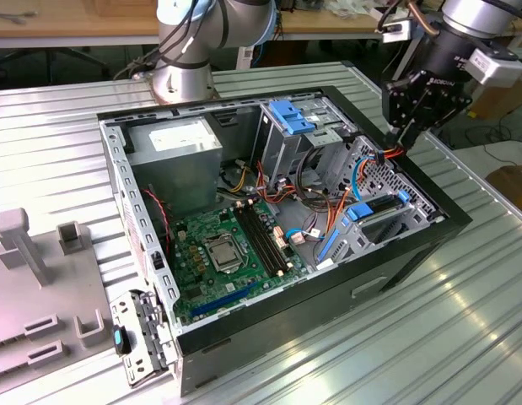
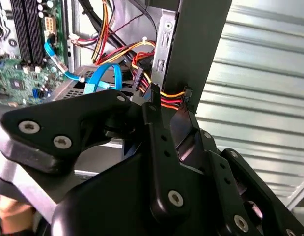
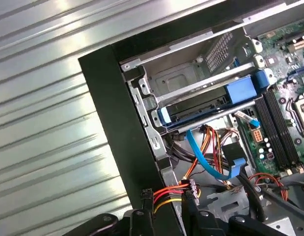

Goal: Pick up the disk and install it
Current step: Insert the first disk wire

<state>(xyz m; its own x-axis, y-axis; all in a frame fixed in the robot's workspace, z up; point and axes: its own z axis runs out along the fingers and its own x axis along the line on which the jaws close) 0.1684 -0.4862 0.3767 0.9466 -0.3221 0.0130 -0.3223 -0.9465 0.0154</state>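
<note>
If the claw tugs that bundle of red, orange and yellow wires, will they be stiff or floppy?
Probably floppy: the wires bend in soft curves by the case wall. They likely weigh little, being thin strands. They may pull back, though, since they end in a black plug and run on into the case.

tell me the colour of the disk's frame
Bright blue; the disk shows best in the first wrist view.

disk (image 1: 377,213) in drive bay (image 1: 392,233) | bay in case (image 1: 286,314), exterior view's right | case on table (image 1: 412,346)
</note>
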